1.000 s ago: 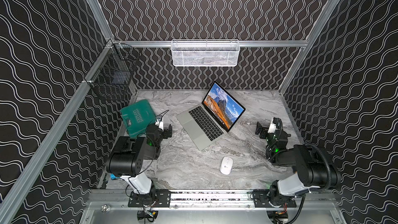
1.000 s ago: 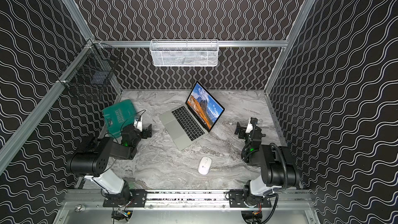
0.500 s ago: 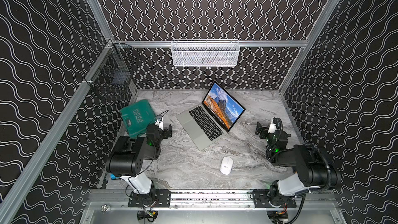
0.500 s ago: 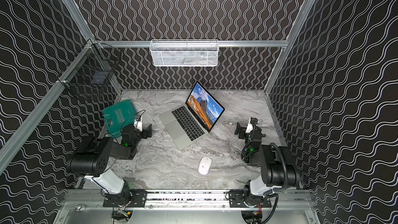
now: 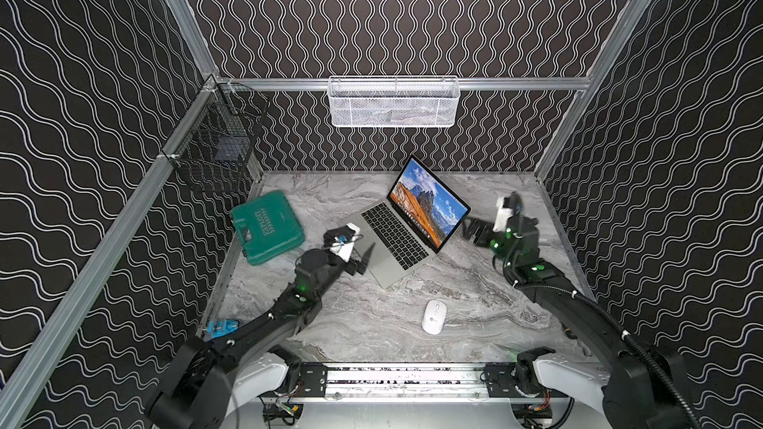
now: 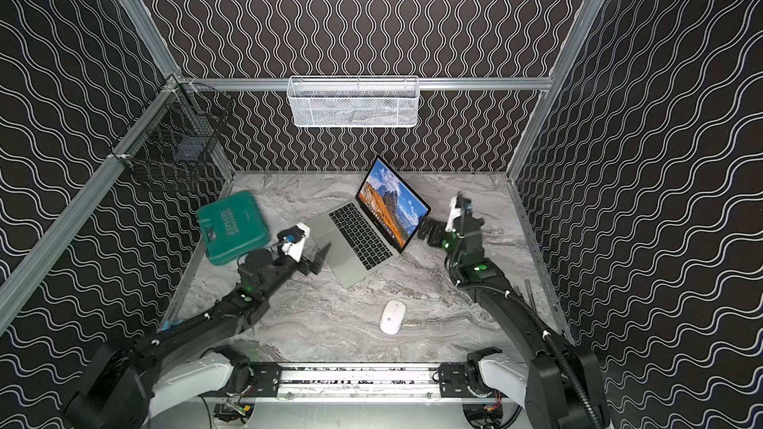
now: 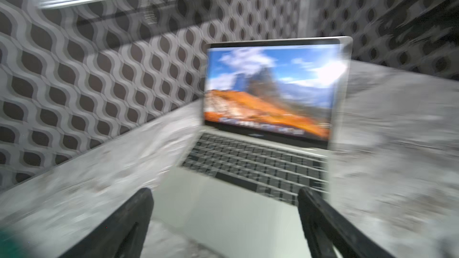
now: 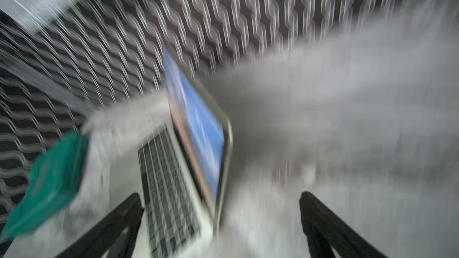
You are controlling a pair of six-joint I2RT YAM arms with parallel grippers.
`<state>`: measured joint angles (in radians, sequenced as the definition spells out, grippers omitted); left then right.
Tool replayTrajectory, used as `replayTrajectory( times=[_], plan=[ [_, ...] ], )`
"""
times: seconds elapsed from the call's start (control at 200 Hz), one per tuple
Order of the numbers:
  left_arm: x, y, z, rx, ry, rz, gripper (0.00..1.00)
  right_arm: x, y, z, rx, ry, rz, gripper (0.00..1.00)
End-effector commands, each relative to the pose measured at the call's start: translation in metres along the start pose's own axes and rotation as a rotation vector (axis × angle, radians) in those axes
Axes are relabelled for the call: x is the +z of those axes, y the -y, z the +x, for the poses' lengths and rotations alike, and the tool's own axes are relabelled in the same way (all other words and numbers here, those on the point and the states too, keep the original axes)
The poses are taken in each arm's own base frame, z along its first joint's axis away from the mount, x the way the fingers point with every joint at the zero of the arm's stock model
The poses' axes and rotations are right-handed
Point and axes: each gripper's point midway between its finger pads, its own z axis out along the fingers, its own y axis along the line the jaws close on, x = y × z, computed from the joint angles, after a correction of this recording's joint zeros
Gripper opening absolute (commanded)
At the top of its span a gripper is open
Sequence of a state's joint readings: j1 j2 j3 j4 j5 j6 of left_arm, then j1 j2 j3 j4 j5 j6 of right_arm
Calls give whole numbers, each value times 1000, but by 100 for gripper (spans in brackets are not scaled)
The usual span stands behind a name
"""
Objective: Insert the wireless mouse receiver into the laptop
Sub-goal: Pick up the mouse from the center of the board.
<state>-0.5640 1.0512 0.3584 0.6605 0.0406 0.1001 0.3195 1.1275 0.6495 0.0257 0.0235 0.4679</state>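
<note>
The laptop (image 5: pixel 396 237) (image 6: pixel 359 241) stands open on the marble table, its screen showing orange mountains. The white wireless mouse (image 5: pixel 433 316) (image 6: pixel 392 316) lies alone near the front, far from both grippers. My left gripper (image 5: pixel 365 260) (image 6: pixel 321 260) is open over the laptop's near left corner. In the blurred left wrist view, this gripper (image 7: pixel 224 192) frames the trackpad and holds nothing. My right gripper (image 5: pixel 471 232) (image 6: pixel 427 233) is open just right of the screen's edge. That gripper (image 8: pixel 219 196) is empty in the right wrist view. The receiver shows in no view.
A green plastic case (image 5: pixel 268 226) (image 6: pixel 231 226) lies left of the laptop, close behind the left arm. A white mesh basket (image 5: pixel 392 103) hangs on the back wall. A black wire basket (image 5: pixel 219 150) hangs in the left corner. Patterned walls enclose the table.
Both arms have reached out from their rest poses. The left gripper went from beside the green case to the laptop's corner. The right gripper moved left to the screen's edge.
</note>
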Motion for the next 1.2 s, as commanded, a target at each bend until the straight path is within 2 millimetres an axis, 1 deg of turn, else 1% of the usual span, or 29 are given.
replayTrajectory(
  times=[0.0, 0.045, 0.085, 0.14, 0.205, 0.255, 0.33, 0.4, 0.465, 0.52, 0.62, 0.686, 0.731, 0.816, 0.861, 0.866, 0.881, 0.886, 0.921, 0.951, 0.991, 1.031, 1.041, 1.066, 1.141, 1.196],
  plan=[
    [-17, 54, 10, -69, -73, 149, 93, -30, 30, 123, 218, -403, 222, 100],
    [-28, 71, 13, -78, -94, 183, 93, -43, 22, 152, 217, -482, 234, 100],
    [-38, 82, 15, -80, -117, 206, 93, -54, 15, 173, 213, -541, 247, 100],
    [-50, 93, 18, -78, -148, 227, 92, -66, 4, 192, 202, -596, 259, 100],
    [-59, 98, 20, -84, -186, 233, 92, -74, -10, 208, 185, -636, 263, 100],
    [-64, 100, 21, -88, -217, 236, 92, -77, -15, 217, 175, -655, 284, 100],
    [-70, 104, 21, -93, -247, 255, 91, -76, -21, 233, 137, -693, 327, 100],
    [-76, 108, 25, -107, -253, 263, 90, -72, -26, 243, 92, -711, 369, 99],
    [-80, 111, 30, -131, -244, 274, 90, -68, -29, 249, 49, -712, 411, 99],
    [-83, 111, 31, -154, -240, 277, 90, -66, -28, 252, 21, -711, 444, 99],
    [-88, 110, 24, -172, -225, 284, 91, -63, -25, 258, -18, -716, 476, 98],
    [-90, 108, 20, -173, -227, 279, 91, -62, -23, 263, -40, -734, 491, 95],
    [-91, 107, 15, -174, -228, 277, 91, -63, -21, 265, -55, -737, 503, 89],
    [-94, 104, 6, -181, -237, 271, 91, -65, -15, 269, -65, -739, 516, 74],
    [-96, 105, 5, -170, -255, 280, 91, -64, -12, 271, -67, -739, 509, 66],
    [-96, 105, 1, -171, -247, 283, 91, -64, -12, 271, -68, -738, 507, 66],
    [-97, 106, 2, -165, -258, 290, 91, -64, -11, 271, -70, -738, 504, 63],
    [-97, 106, -1, -167, -252, 293, 91, -64, -12, 271, -69, -737, 501, 63],
    [-99, 108, -3, -151, -264, 312, 91, -63, -13, 269, -81, -733, 482, 59],
    [-101, 111, -6, -132, -269, 333, 92, -61, -18, 267, -98, -733, 457, 56],
    [-104, 116, -10, -85, -279, 376, 92, -60, -26, 263, -132, -732, 412, 54],
    [-108, 123, -9, -9, -298, 431, 92, -58, -37, 258, -182, -732, 347, 53],
    [-109, 124, -9, 15, -300, 442, 94, -58, -40, 256, -198, -731, 328, 53],
    [-112, 127, -5, 77, -316, 473, 96, -58, -49, 253, -235, -734, 270, 52],
    [-120, 136, 10, 291, -332, 579, 98, -59, -77, 244, -371, -760, 59, 51],
    [-125, 142, 22, 450, -307, 650, 99, -64, -91, 241, -434, -809, -84, 49]
  ],
)
